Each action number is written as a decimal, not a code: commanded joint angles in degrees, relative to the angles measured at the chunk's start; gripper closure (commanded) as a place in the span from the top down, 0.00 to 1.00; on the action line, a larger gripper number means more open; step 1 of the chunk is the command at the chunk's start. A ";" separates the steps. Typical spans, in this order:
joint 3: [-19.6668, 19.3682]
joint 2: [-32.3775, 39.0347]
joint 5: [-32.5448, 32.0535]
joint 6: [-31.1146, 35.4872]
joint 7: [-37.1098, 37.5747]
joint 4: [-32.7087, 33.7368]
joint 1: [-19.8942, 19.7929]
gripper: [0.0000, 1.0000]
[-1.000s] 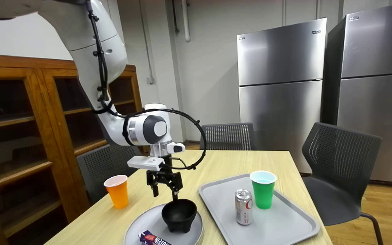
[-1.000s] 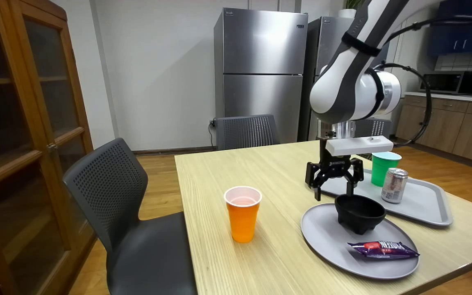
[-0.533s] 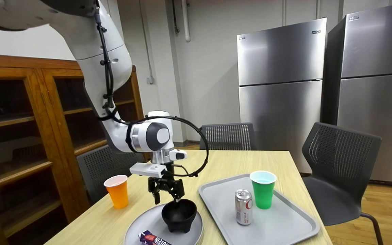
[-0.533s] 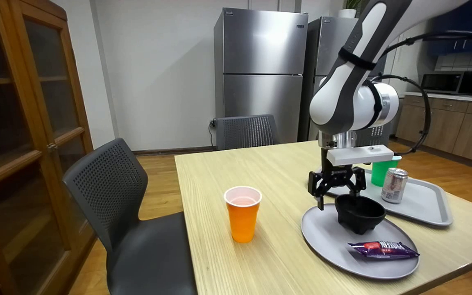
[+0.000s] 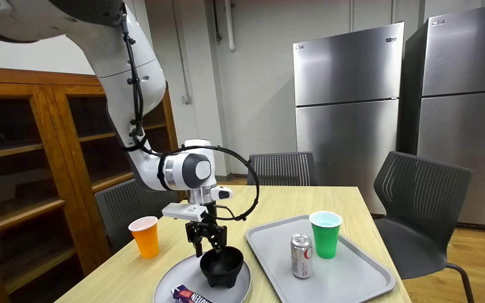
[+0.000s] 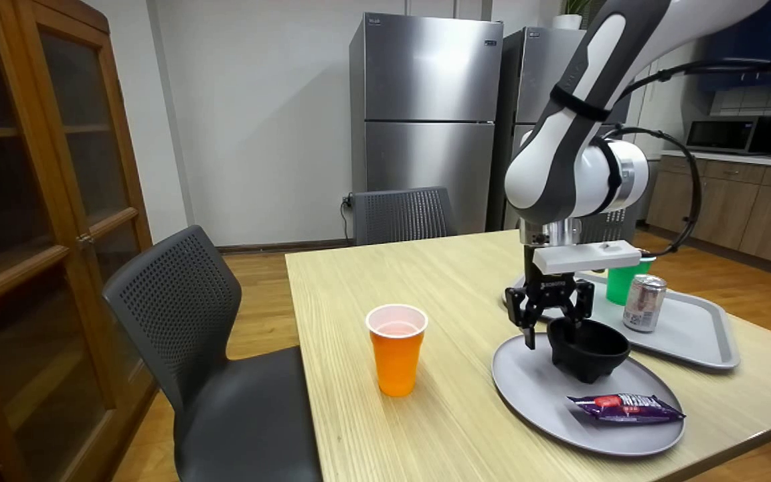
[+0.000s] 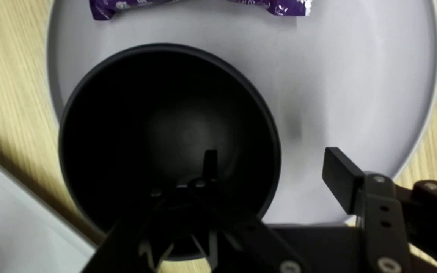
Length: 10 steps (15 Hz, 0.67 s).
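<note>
My gripper (image 7: 275, 167) is partly open and empty, pointing down at the rim of a black footed bowl (image 7: 188, 125). In the wrist view, one finger is over the inside of the bowl and the other is outside it, above the grey plate (image 7: 359, 76), with the rim between them. Both exterior views show the gripper (image 5: 209, 249) (image 6: 551, 335) at the bowl (image 5: 221, 267) (image 6: 589, 351). Whether a finger touches the bowl cannot be told. The bowl stands upright on the plate (image 6: 526, 395). A purple wrapped bar (image 6: 626, 408) lies on the plate beside it.
A grey tray (image 5: 347, 282) holds a silver can (image 5: 301, 256) and a green cup (image 5: 326, 240) near the bowl. An orange cup (image 6: 397, 348) stands on the wooden table (image 6: 372, 268). Dark chairs (image 6: 225, 348) surround the table.
My gripper has come down to the bowl's rim. Its fingers have drawn somewhat closer together. The bowl, plate and other objects have not moved.
</note>
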 commanded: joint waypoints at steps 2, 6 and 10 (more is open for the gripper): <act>0.04 0.41 0.31 0.36 -0.46 0.85 -0.07 0.34; -0.01 0.32 0.28 0.41 -0.31 0.88 0.01 0.03; -0.03 -0.54 0.04 0.76 -0.40 0.43 0.11 0.01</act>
